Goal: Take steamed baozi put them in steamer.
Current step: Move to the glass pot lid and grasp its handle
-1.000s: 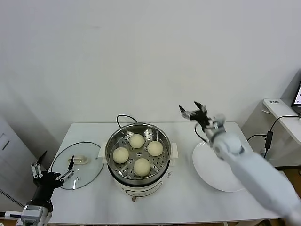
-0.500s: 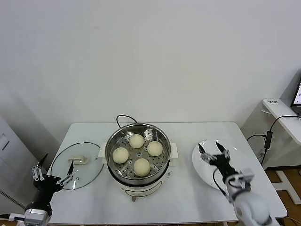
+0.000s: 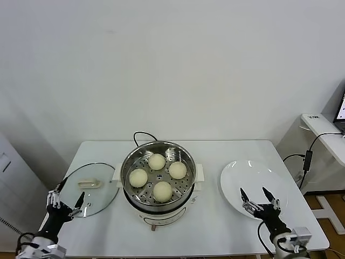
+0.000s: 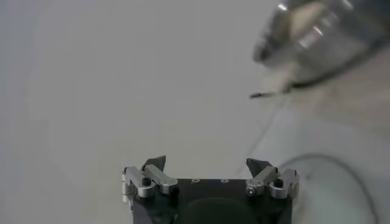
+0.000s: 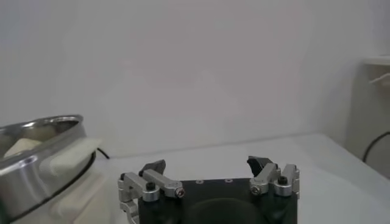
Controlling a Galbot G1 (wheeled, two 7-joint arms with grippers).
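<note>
Four steamed baozi were already sitting on the perforated tray inside the steamer, so as far as I could judge the loading part was done — nothing was left on the white plate to the right of the pot. The buns looked smooth, round and cream-white, spaced in a loose diamond on the tray, none touching its neighbour that I could make out, and each way smaller than the shiny steel pot around them. That pot stood mid-table on its white base with white side handles, its black cord looping out behind. Both arms were well above the near edge of the table: the left gripper hovered by the near rim of the glass lid, which lay flat on the table left of the steamer, and the right gripper hung over the near edge of the plate. Each one had its jaws spread wide with nothing between them — the wrist views showed the same, bare fingertips on the left and empty fingertips on the right. My read is that this was the wrap-up stage, with the arms still moving well above the table edge. If anything came next it would probably be the lid, which would need the left gripper to close on that white handle and carry it level over the pot, but that's a guess.
</note>
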